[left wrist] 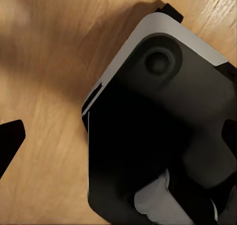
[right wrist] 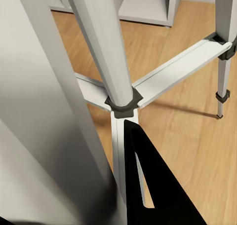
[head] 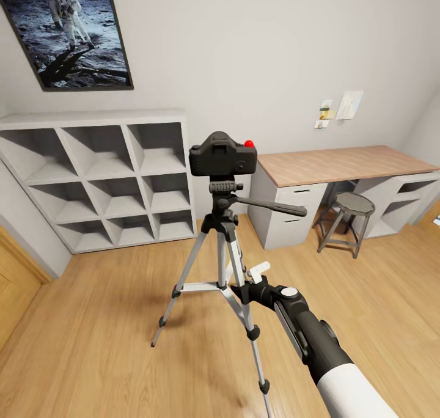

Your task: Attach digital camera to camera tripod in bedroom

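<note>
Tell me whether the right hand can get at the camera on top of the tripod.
Probably yes. The right hand sits low beside the camera tripod legs, and the digital camera above is in open space; only the pan handle juts across the way up.

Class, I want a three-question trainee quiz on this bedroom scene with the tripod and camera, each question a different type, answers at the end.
1. True or false: the digital camera sits on top of the camera tripod.
2. The right gripper is nearest the tripod's: A) head B) legs C) pan handle?
3. Fill in: the stool stands under the ____.

Key: 1 true. 2 B. 3 desk.
</note>
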Tool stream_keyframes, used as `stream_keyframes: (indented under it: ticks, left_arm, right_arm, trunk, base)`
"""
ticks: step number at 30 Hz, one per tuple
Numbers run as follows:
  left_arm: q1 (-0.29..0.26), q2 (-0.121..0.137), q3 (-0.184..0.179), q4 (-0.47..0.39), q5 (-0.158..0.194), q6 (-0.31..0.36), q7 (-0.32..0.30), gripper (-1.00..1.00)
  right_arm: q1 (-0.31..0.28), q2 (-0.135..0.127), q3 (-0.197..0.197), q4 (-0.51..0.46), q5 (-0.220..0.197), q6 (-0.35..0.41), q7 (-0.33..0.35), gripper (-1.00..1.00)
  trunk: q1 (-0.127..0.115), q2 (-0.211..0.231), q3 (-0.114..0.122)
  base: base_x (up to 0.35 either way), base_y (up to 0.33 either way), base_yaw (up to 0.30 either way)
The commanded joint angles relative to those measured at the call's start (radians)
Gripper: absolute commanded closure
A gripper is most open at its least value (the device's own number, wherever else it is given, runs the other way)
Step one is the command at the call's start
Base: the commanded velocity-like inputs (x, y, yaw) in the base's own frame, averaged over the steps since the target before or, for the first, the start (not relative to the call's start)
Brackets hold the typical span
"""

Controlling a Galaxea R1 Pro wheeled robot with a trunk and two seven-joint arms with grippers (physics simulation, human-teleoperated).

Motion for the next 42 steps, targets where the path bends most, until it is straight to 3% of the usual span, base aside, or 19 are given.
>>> stream_keyframes:
  ticks: [1, 15, 16, 28, 42]
  left_arm:
    - [0.001, -0.003, -0.009, 0.000, 0.007, 0.004, 0.003, -1.00]
    - [0.038, -0.010, -0.008, 0.000, -0.003, -0.037, -0.009, -1.00]
    - [0.040, -0.011, -0.008, 0.000, -0.004, -0.050, -0.009, -1.00]
    - [0.044, -0.013, -0.010, 0.000, -0.006, -0.080, -0.010, -1.00]
    - [0.044, -0.015, -0.009, 0.000, -0.006, -0.081, -0.011, -1.00]
  right_arm:
    - [-0.001, 0.000, -0.001, -0.002, 0.003, 0.004, 0.006, 1.00]
    - [-0.001, 0.000, -0.001, -0.003, 0.002, 0.004, 0.002, 1.00]
    - [-0.001, 0.000, -0.001, -0.003, 0.002, 0.004, 0.003, -1.00]
    - [-0.001, 0.000, -0.001, -0.001, 0.002, 0.005, 0.003, -1.00]
    - [-0.001, 0.000, -0.003, -0.001, 0.002, 0.004, 0.002, -1.00]
  trunk:
    - [0.000, -0.002, -0.001]
    - [0.000, -0.002, -0.001]
    - [0.000, -0.002, -0.001]
    - [0.000, -0.002, -0.001]
    - [0.000, -0.002, -0.001]
  base:
    - [0.000, 0.000, 0.000]
    - [0.000, 0.000, 0.000]
    - [0.000, 0.000, 0.000]
    - [-0.011, -0.003, 0.000]
    - [-0.180, -0.063, 0.000]
